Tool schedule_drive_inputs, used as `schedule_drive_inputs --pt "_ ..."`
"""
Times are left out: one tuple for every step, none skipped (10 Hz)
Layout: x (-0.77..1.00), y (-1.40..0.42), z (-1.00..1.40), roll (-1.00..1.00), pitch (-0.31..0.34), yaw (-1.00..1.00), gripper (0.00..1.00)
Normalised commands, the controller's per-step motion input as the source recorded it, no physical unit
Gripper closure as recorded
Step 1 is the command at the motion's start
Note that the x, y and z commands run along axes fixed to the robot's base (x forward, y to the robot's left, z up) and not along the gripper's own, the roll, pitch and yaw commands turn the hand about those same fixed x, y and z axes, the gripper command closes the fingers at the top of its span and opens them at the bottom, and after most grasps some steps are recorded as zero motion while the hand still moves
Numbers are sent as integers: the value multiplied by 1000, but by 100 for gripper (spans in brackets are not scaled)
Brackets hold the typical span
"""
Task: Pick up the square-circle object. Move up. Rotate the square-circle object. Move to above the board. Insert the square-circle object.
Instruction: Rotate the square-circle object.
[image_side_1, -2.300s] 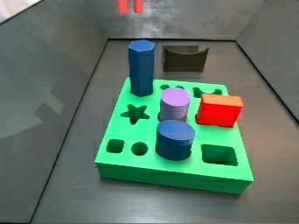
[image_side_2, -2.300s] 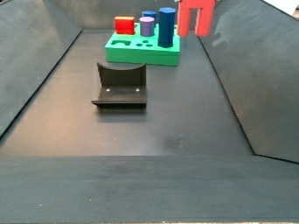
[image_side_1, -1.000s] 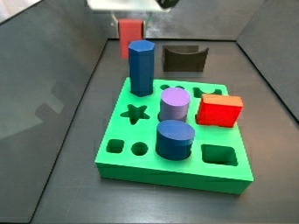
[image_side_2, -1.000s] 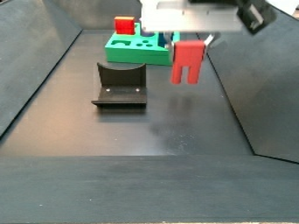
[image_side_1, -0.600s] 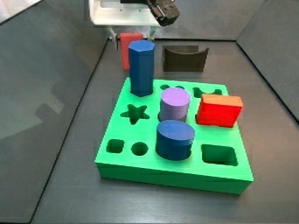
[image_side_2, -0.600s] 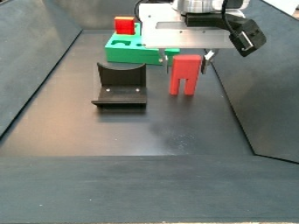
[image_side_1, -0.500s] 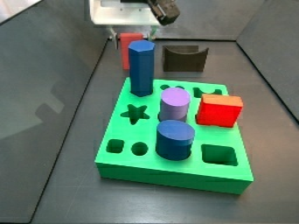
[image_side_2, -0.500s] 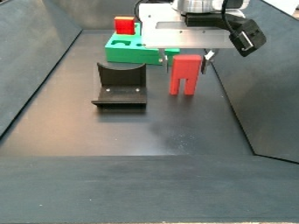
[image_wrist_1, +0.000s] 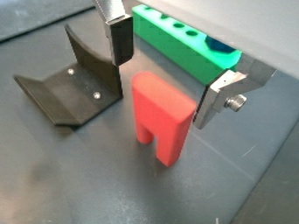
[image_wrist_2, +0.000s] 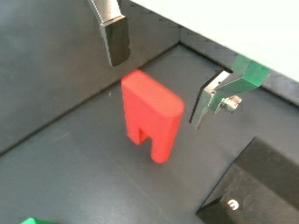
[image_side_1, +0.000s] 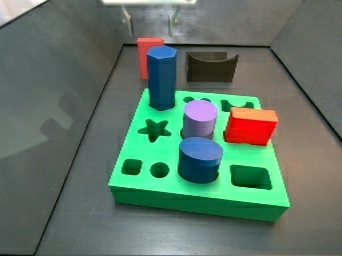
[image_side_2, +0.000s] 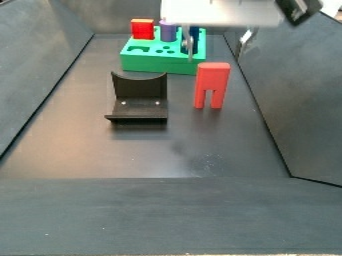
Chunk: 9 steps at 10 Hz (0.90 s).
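Pincer (image_wrist_1: 166, 74), open, its silver fingers (image_wrist_1: 118, 39) spread well apart and clear of any piece. Directly below the gap, the square-circle object (image_wrist_1: 158, 116) stands on the dark floor, block end up, prongs down, untouched; seen also in a side view (image_side_2: 211, 84). Beyond the pincer lies the board (image_side_2: 163, 56), carrying coloured pegs. To one side of the pincer stands the fixture (image_side_2: 138, 96), apart from the piece.
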Motion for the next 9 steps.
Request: schedule_drive_inputs --pt "-11 -6 253 31 62 -5 0" --pt "0 83 0 2 5 1000 0" --pt "18 84 -131 1 5 1000 0" --pt "38 56 -108 1 4 1000 0" --pt "35 35 -65 1 4 1000 0" --pt "34 23 -51 2 4 1000 0" --pt "34 16 -46 2 4 1000 0" --pt "33 9 -43 2 4 1000 0" --pt "34 8 -40 2 4 1000 0"
